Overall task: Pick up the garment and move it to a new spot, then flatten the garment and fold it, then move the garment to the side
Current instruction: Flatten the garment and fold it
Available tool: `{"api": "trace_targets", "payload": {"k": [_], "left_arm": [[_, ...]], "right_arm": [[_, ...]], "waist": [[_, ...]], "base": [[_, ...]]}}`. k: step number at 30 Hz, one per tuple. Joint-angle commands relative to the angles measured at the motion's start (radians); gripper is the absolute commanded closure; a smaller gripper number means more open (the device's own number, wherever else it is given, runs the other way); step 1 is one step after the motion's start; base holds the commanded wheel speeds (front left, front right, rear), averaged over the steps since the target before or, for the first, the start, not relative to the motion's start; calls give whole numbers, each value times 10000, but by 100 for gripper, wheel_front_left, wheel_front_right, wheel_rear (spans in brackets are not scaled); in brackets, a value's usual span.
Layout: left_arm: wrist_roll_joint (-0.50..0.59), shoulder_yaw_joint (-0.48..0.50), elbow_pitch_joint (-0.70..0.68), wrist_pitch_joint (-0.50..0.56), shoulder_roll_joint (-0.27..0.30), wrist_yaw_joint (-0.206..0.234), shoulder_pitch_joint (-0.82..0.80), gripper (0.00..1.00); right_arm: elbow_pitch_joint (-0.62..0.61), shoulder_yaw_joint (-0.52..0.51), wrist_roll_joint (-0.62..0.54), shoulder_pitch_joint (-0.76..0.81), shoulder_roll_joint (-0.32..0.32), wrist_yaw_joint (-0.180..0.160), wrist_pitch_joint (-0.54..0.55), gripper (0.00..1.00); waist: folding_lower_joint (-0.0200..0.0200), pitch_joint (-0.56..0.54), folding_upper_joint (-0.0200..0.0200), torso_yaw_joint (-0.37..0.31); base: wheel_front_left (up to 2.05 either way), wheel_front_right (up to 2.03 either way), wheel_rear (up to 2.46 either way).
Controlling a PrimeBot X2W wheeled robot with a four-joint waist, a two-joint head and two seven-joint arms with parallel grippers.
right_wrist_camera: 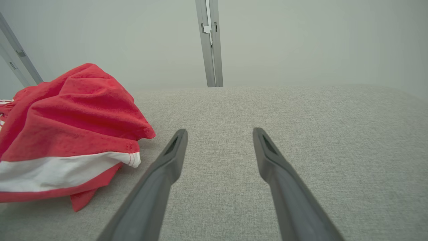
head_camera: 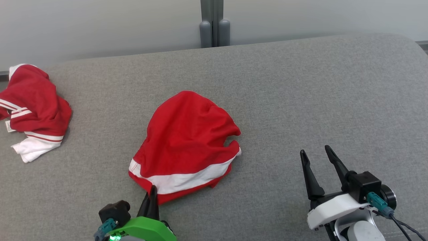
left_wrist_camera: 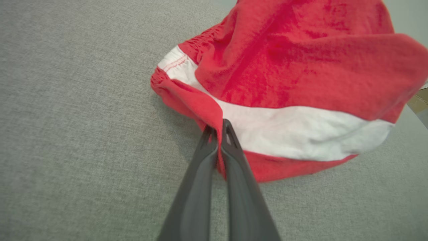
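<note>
Your left tool (head_camera: 153,189) has its two dark fingers pressed together on a red fold at the near edge of the red cloth garment with a broad white band (head_camera: 187,134). In the left wrist view the left tool (left_wrist_camera: 219,126) pinches that fold just below the white band, with red cloth caught between the fingers (left_wrist_camera: 234,157).

Your right tool (head_camera: 314,150) is spread, with nothing between its fingers. It is low over bare cloth to the right of the garment and apart from it. In the right wrist view the right tool (right_wrist_camera: 219,131) points toward the far edge, and the garment (right_wrist_camera: 67,117) lies to its left.

The garment lies rumpled near the middle of the grey fabric-covered tabletop (head_camera: 301,83). Its long axis runs from the near edge toward the far edge. The banded hem faces you and the rounded red end points at the pale wall. The band itself slants up from near left to right (left_wrist_camera: 301,130).

Well apart at the far left lies a second crumpled red and white garment (head_camera: 33,103). A small white tag (head_camera: 9,126) shows at its left edge, with print too small to read. Beyond the tabletop, a grey metal post (head_camera: 214,23) stands against the wall.
</note>
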Motion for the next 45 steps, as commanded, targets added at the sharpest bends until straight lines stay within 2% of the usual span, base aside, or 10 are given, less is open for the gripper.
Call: {"api": "trace_targets", "payload": {"k": [1, 2, 17, 36, 37, 39, 40, 42, 43, 45], "left_arm": [[-44, -5, 51, -89, -17, -41, 39, 24], [-40, 19, 75, -128, -20, -51, -4, 0], [502, 842, -1216, -437, 607, 169, 251, 0], [818, 987, -1871, -429, 260, 129, 61, 0], [845, 1013, -1877, -429, 244, 118, 51, 0], [872, 1055, -1877, -430, 213, 88, 45, 0], [876, 1079, -1882, -430, 196, 77, 45, 0], [923, 1134, -1889, -430, 166, 58, 51, 0], [949, 1177, -1894, -431, 152, 68, 62, 0], [978, 1245, -1908, -431, 128, 57, 91, 0]], "right_arm": [[32, 1, -46, 76, -20, 1, -31, 0], [39, -7, -52, 87, -18, 1, -31, 0], [471, 264, -124, -92, -17, 1, -31, 0], [4616, 1410, -786, -2843, -24, -1, -31, 0], [4729, 1433, -820, -2936, -24, -1, -31, 5], [4871, 1438, -807, -3037, -24, 1, -31, 53], [4903, 1430, -828, -3086, -24, 1, -31, 58], [4924, 1376, -908, -3156, -28, -1, -31, 82], [4921, 1367, -921, -3175, -24, 1, -31, 100], [4823, 1375, -920, -3191, -24, -1, -31, 100]], "waist": [[0, -8, 0, -8], [0, -13, 0, 0], [0, -72, 0, 728], [0, 622, 0, 2490], [0, 644, 0, 2536], [0, 673, 0, 2596], [0, 689, 0, 2610], [0, 714, 0, 2616], [0, 721, 0, 2601], [0, 720, 0, 2525]], "base": [[0, 0, 0], [0, 0, 0], [0, 0, 0], [0, 0, 0], [0, 0, 0], [0, 0, 0], [0, 0, 0], [0, 0, 0], [0, 0, 0], [0, 0, 0]]}}
